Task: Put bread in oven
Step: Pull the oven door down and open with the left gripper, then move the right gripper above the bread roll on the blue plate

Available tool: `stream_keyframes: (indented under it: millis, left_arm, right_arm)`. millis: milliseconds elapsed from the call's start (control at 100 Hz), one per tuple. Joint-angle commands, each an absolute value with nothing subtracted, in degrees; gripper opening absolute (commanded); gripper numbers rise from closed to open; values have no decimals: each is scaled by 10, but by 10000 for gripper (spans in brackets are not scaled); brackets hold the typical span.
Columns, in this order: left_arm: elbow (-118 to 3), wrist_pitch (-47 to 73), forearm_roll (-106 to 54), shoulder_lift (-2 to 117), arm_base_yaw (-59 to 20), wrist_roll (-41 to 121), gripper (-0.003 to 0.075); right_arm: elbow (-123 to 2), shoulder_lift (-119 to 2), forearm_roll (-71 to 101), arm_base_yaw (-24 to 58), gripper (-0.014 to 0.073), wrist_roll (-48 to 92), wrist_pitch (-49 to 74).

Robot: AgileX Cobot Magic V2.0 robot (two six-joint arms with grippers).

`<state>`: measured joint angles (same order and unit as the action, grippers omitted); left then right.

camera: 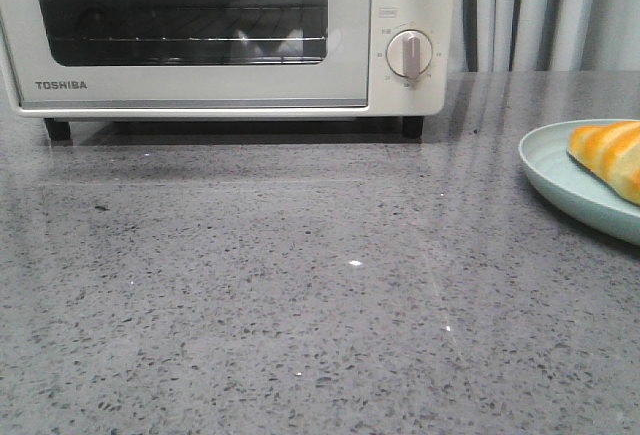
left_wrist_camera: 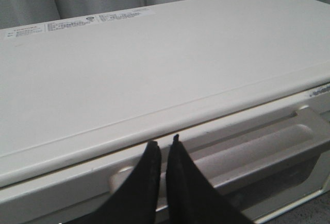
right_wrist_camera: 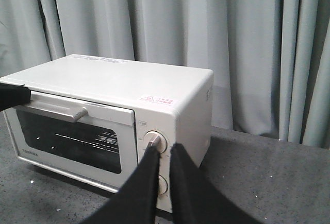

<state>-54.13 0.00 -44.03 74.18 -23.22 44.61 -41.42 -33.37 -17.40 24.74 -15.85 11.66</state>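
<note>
The cream-white oven (camera: 200, 85) stands at the back left of the counter with its glass door closed. The bread (camera: 612, 155), golden-orange with pale stripes, lies on a pale green plate (camera: 548, 170) at the right edge. Neither gripper shows in the front view. My left gripper (left_wrist_camera: 164, 141) is shut and empty, its tips level with the door handle (left_wrist_camera: 289, 131) at the oven's top front edge (left_wrist_camera: 154, 80). My right gripper (right_wrist_camera: 164, 149) is shut and empty, held in the air well to the right of the oven (right_wrist_camera: 124, 95). The left gripper's dark finger (right_wrist_camera: 13, 95) shows by the handle (right_wrist_camera: 56, 109).
Two round knobs (camera: 409, 53) sit on the oven's right panel. A wire rack (camera: 200, 40) shows behind the glass. Grey curtains (right_wrist_camera: 206, 38) hang behind the speckled grey counter (camera: 300, 285).
</note>
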Motion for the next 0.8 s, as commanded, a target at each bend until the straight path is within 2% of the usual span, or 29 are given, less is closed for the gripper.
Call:
stream_keyframes:
  millis: [0, 290, 480, 610, 790]
  left_arm:
    - [-529, 45, -443, 737, -236, 447, -20]
    - [-437, 40, -453, 670, -236, 447, -20]
    - [-319, 32, -505, 613, -242, 447, -20]
    - [-246, 13, -553, 528, -288, 447, -20]
    - [-214, 20, -604, 368, -347, 447, -20]
  right_arm:
    - [-434, -337, -185, 248, 24, -154, 79]
    - [-434, -337, -185, 248, 24, -154, 79]
    - [-434, -337, -185, 248, 24, -154, 78]
    - [-434, -337, -185, 248, 24, -154, 84]
    - [-434, -323, -169, 248, 24, -154, 125]
